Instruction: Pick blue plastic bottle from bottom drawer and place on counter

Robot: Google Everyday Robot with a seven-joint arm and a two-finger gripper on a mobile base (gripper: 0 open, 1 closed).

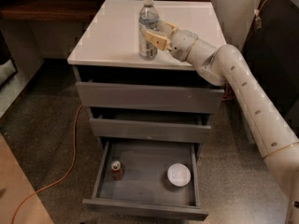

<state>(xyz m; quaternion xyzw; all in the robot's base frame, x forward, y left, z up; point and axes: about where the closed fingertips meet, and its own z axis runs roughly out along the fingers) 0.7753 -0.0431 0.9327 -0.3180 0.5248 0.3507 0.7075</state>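
Blue plastic bottle stood upright on the white surface, near its front edge. The claw reached in from the right at label height; its jaws were opening to release the bottle. Bottom drawer hung open below. Release should be level and gradual, followed by a straight sideways retreat, lest the tall, light bottle tip.
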